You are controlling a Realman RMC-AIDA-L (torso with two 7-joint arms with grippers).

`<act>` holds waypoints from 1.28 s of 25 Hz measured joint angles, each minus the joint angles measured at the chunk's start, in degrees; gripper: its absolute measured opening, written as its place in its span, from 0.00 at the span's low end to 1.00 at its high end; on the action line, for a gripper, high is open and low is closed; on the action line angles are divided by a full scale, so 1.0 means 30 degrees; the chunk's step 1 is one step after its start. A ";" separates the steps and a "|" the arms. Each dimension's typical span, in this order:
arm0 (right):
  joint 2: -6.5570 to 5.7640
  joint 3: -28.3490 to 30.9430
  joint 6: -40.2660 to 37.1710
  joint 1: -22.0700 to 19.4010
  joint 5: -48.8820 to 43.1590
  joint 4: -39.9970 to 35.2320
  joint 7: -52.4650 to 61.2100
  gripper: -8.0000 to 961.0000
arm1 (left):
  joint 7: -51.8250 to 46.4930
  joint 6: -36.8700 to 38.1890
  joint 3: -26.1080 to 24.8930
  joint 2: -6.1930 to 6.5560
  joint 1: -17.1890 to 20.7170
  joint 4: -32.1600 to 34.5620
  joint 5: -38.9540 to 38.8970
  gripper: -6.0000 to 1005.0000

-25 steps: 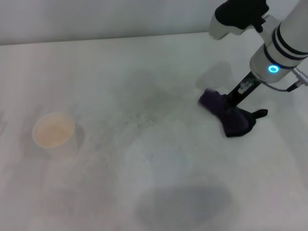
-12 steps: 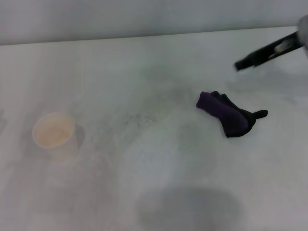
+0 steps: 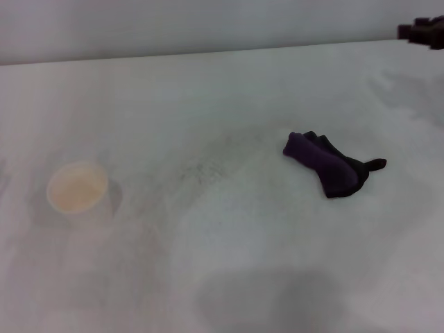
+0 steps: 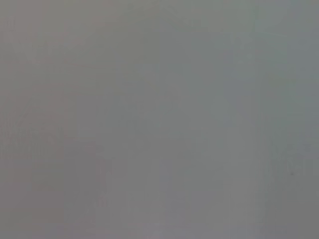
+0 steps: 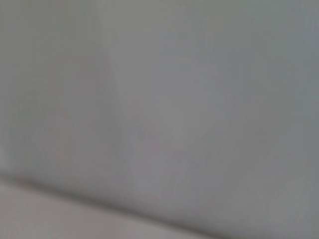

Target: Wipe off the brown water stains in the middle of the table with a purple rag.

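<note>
The purple rag (image 3: 325,166) lies loose in thick folds on the white table (image 3: 208,97), right of the middle, with its black tail pointing right. No gripper touches it. Only the dark tip of my right gripper (image 3: 423,32) shows, at the far right edge of the head view, high and well away from the rag. My left gripper is out of view. No tan puddle shows on the table; the middle holds only faint grey speckles (image 3: 205,166). Both wrist views show plain grey surfaces only.
A white paper cup (image 3: 76,190) with a tan inside stands at the left of the table. A large faint grey shadow patch (image 3: 270,300) lies near the front edge. The table's back edge meets a grey wall.
My right arm was down at the rag a second ago. It has let go, lifted and pulled away to the far upper right. The rag has stayed where it lay.
</note>
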 joint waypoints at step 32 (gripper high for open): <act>0.0759 0.3877 0.3473 -0.3327 2.0946 1.5842 -2.8193 0.42 | 0.2083 -0.0171 -0.0082 0.0077 -0.0543 -0.1365 -0.1208 0.89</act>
